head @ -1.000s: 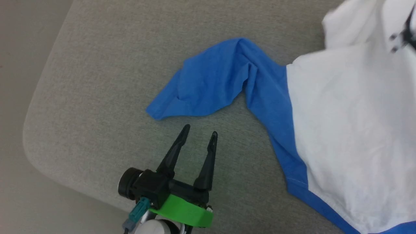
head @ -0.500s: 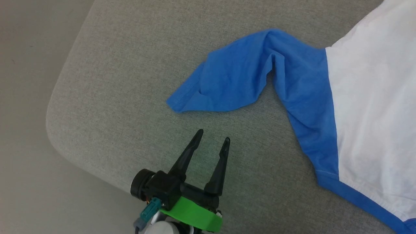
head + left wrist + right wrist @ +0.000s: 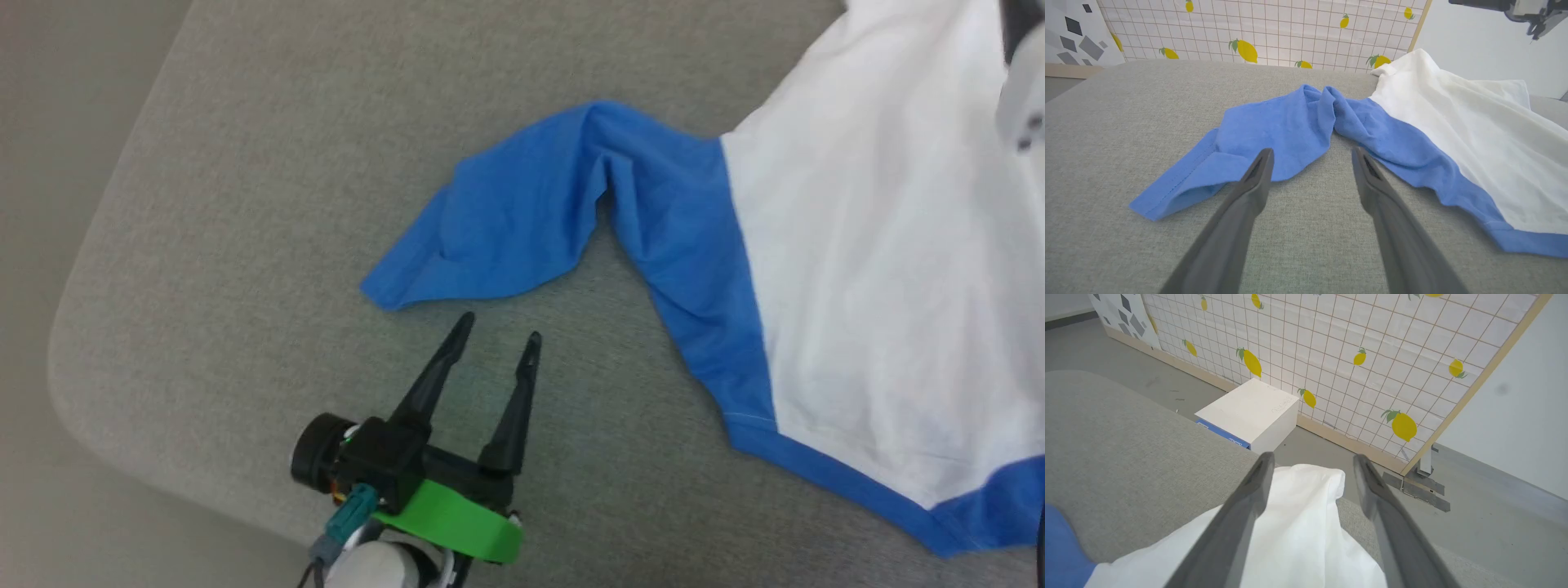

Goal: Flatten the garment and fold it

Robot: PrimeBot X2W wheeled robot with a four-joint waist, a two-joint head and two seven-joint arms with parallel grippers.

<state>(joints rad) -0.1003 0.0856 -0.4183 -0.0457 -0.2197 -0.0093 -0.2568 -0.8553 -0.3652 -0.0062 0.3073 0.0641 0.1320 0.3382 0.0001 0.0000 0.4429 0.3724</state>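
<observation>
Grey fabric desk [image 3: 245, 245] carries the garment [image 3: 857, 269], white body to the right, blue sleeve [image 3: 522, 220] bunched just ahead of my left pincer [image 3: 500, 326], which is released and empty. Right wrist view adds my right pincer [image 3: 1313, 456], fingers spread over the white edge and gripping nothing, plus a white box [image 3: 1249, 412] beyond the desk. White fold raised at top right a second ago now lies flatter.
</observation>
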